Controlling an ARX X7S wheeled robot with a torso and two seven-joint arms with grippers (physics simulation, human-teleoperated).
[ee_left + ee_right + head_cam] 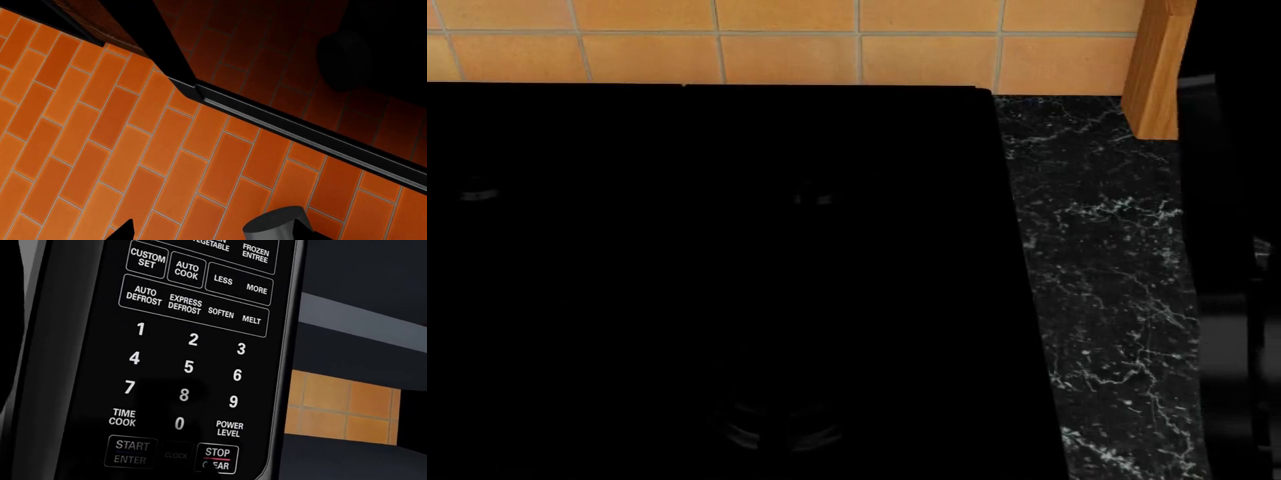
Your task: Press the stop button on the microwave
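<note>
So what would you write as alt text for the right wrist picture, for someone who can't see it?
A close, tilted view of a black microwave keypad with white labels: number keys in the middle, defrost and cook settings above, and the stop/clear button at the lower corner beside the start/enter button. Orange wall tiles show past the panel's edge.

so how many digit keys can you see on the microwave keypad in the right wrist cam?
10, none hidden, on the black microwave keypad: three rows, 1-2-3, 4-5-6, 7-8-9, and 0 below 8.

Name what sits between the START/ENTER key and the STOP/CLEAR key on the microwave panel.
The dim CLOCK key sits between START/ENTER key and STOP/CLEAR key, shown in the right wrist view.
</note>
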